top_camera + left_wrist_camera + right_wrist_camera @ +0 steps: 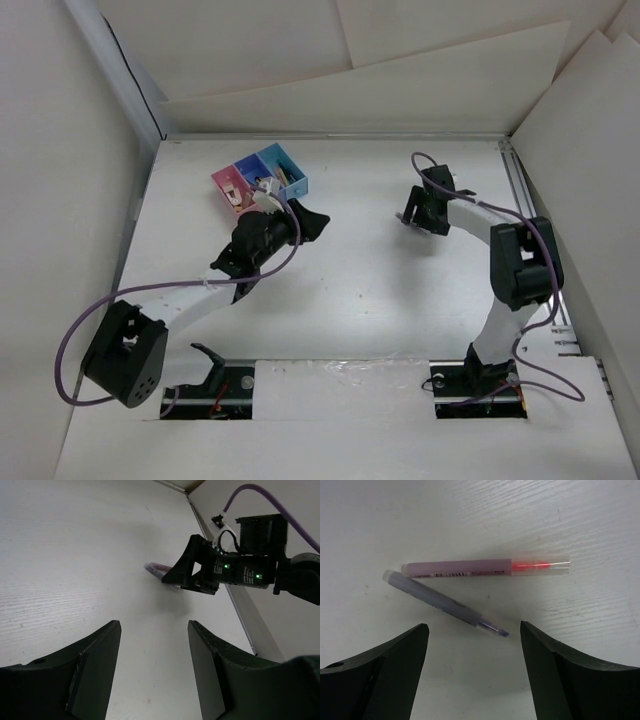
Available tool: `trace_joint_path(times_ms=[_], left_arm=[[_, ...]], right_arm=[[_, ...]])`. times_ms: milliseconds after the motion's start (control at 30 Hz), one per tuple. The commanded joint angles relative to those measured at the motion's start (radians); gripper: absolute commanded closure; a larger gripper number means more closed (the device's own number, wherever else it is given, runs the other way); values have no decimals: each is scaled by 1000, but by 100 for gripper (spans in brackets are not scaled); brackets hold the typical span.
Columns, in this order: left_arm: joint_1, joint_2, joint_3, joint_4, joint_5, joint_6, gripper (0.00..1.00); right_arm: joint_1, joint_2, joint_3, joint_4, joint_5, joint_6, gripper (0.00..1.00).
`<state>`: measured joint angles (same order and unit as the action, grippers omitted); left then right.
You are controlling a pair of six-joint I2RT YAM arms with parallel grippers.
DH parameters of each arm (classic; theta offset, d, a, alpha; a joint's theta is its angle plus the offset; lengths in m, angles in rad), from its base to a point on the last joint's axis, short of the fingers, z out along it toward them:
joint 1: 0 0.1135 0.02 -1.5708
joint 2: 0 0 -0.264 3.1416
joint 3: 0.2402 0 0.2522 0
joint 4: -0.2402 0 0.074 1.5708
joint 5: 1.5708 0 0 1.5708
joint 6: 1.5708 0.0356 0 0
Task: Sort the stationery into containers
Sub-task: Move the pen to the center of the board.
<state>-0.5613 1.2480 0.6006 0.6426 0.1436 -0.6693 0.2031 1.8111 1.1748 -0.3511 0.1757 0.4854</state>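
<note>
Two pens lie side by side on the white table in the right wrist view: a pink-red pen (pixel 485 566) and a pale blue-grey pen (pixel 440 602). My right gripper (pixel 474 626) hovers open just short of them, nothing between its fingers. From above, the right gripper (pixel 412 214) covers the pens. The pink-red pen (pixel 157 570) also peeks out under the right gripper (pixel 192 572) in the left wrist view. The containers (pixel 258 178), pink, dark blue and light blue, sit at the back left with small items inside. My left gripper (pixel 310 224) is open and empty (pixel 155 626), just right of the bins.
White walls box the table in on the left, back and right. A metal rail (pixel 520 200) runs along the right edge. Purple cables (pixel 80 330) loop off both arms. The arm bases sit at the near edge.
</note>
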Motion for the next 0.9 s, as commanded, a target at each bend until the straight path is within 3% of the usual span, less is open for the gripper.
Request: trace_joint_path(times_ms=[0, 167, 533, 867], left_arm=[[0, -32, -7, 17, 44, 33, 48], [0, -51, -7, 17, 65, 33, 49], [0, -62, -7, -3, 65, 33, 50], [0, -102, 2, -23, 56, 33, 50]], right_arm=[[-7, 23, 62, -77, -25, -83, 19], [-25, 46, 92, -86, -117, -140, 17], [35, 85, 140, -120, -96, -168, 17], [107, 103, 149, -132, -124, -148, 45]])
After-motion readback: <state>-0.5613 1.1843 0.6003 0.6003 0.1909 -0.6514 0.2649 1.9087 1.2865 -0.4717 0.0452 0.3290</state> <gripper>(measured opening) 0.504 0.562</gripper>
